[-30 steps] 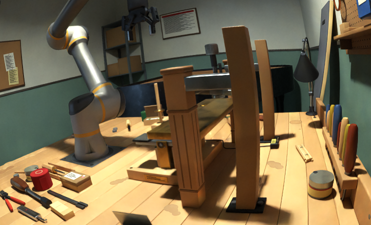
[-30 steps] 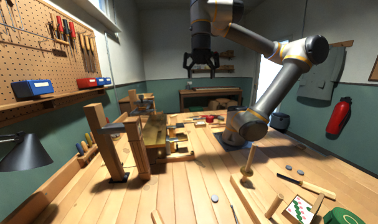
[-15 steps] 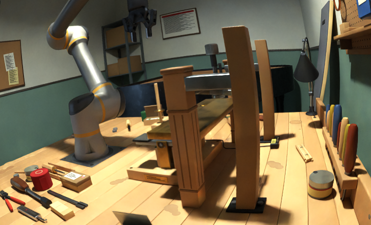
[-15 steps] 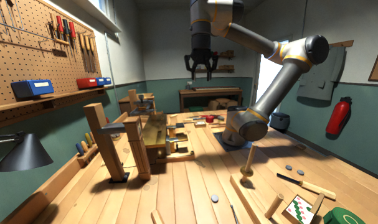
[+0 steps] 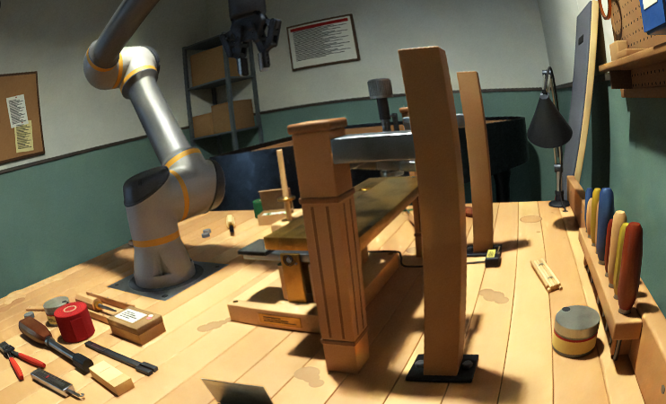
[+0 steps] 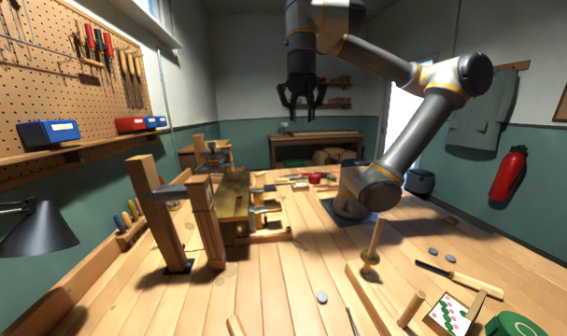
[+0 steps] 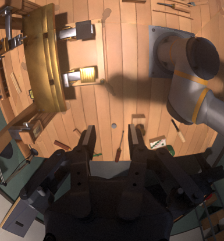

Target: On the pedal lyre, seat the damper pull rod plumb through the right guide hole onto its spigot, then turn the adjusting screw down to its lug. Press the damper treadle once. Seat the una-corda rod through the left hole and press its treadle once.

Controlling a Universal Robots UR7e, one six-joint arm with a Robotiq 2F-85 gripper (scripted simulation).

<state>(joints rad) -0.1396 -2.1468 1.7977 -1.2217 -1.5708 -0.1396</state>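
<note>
The pedal lyre (image 5: 353,198) (image 6: 217,196) (image 7: 43,61) stands on the bench between wooden posts, with its brass-coloured top board and two treadles (image 7: 78,75) sticking out toward the arm's base. A knurled adjusting screw (image 5: 380,93) rises at its far end. One wooden rod (image 6: 372,245) (image 5: 283,184) stands upright in a block, away from the lyre. A second rod (image 6: 411,308) lies on the block near it. My gripper (image 5: 253,61) (image 6: 301,112) (image 7: 112,136) hangs high above the bench, partly closed and holding nothing.
The arm's base (image 5: 157,252) sits beside the lyre. Hand tools and a red tin (image 5: 73,321) lie at the bench's near corner. A screwdriver rack (image 5: 614,248) and a lamp (image 5: 550,130) line the wall side. A chisel (image 6: 460,277) and a green roll (image 6: 516,324) lie near the rods.
</note>
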